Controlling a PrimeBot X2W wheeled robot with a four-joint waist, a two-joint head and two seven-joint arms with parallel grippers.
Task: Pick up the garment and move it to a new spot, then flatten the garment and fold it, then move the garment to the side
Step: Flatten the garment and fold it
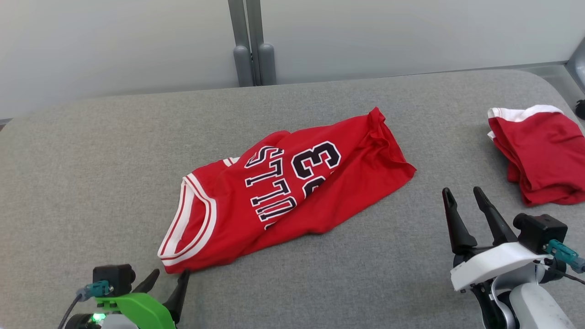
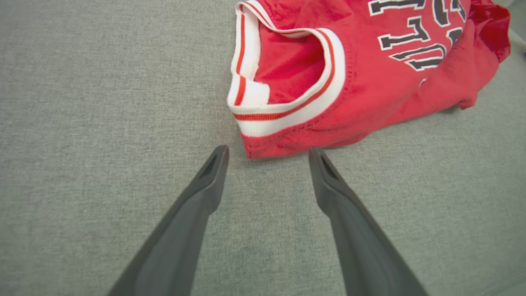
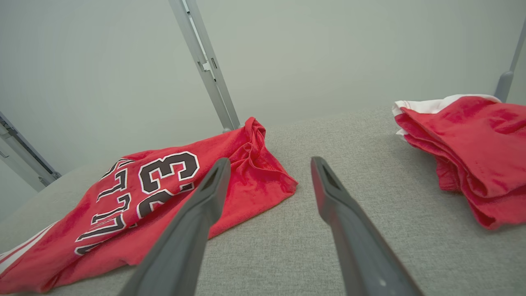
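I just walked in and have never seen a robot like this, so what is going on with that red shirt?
A two-armed robot is working on a red jersey, which lies rumpled, not yet flattened, on the grey table. Neither arm holds it. The left pincer is open, its tips right at the jersey's white-trimmed corner, seemingly about to grab it. The right pincer is open too, over bare table between the jersey and a folded red garment at the right.
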